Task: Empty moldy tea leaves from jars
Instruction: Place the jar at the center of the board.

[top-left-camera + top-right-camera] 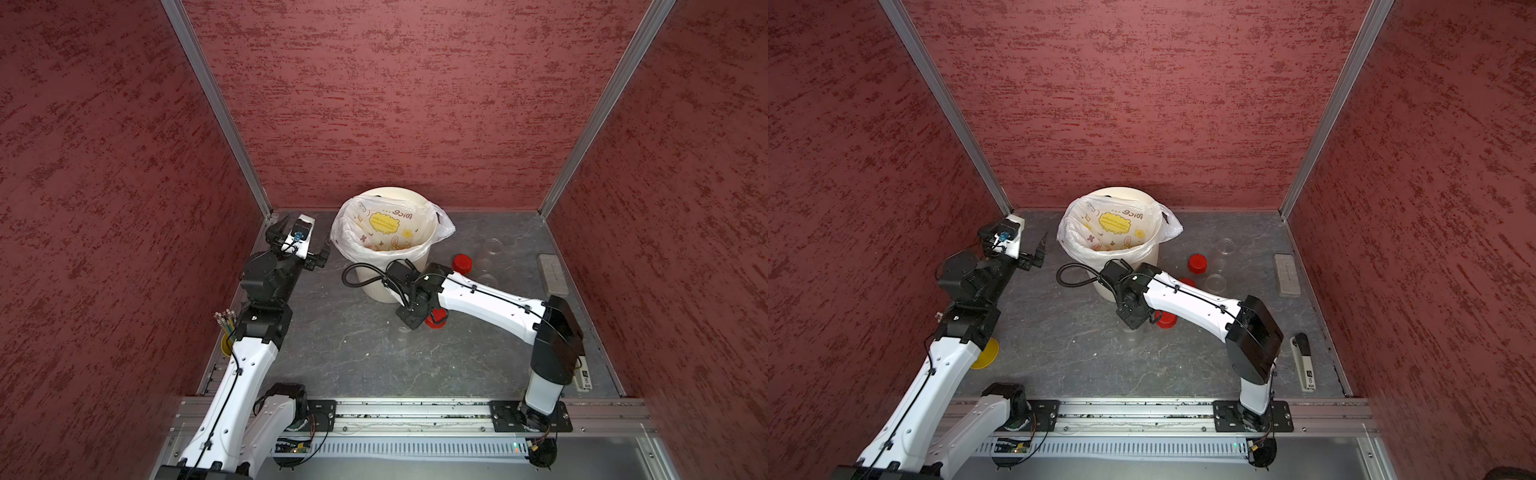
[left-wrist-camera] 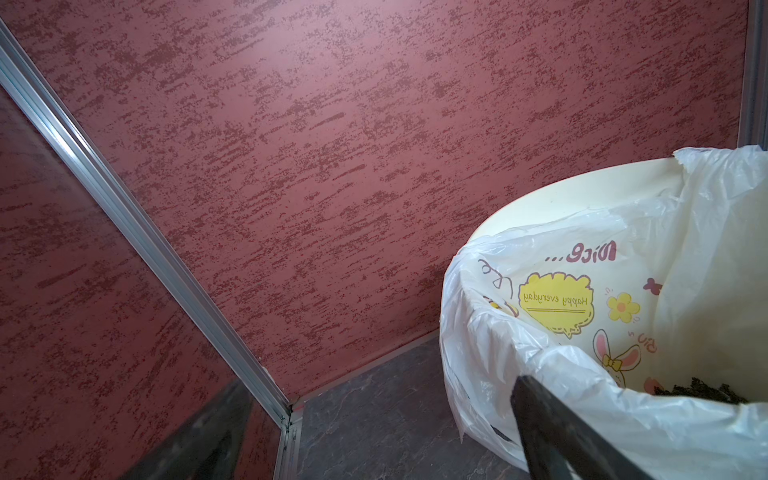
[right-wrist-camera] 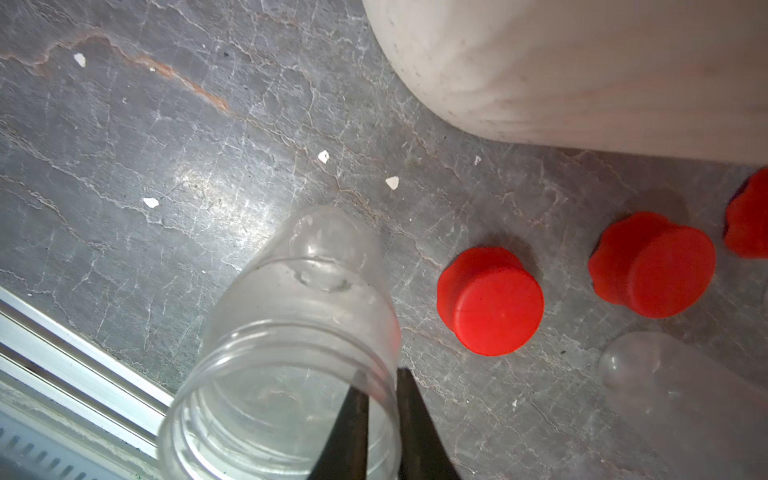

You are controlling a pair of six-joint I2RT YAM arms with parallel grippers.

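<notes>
A clear lidless jar (image 3: 291, 311) stands upright on the grey table in front of the cream bin (image 1: 390, 191). My right gripper (image 3: 380, 374) straddles its rim, one finger inside and one outside, with a small gap showing at the wall. Two more clear jars (image 1: 1225, 246) (image 1: 1216, 282) stand to the right of the bin without lids. Three red lids (image 3: 494, 303) (image 3: 660, 270) (image 3: 748, 216) lie on the table between them. Dark tea leaves (image 2: 702, 392) lie in the bin's printed bag. My left gripper (image 1: 302, 241) hangs open and empty left of the bin.
A grey block (image 1: 552, 272) lies by the right wall, and a stapler (image 1: 1304, 361) sits nearer the front. A yellow cup of pencils (image 1: 226, 332) stands by the left arm. Red walls close three sides; a metal rail (image 1: 407, 409) runs along the front.
</notes>
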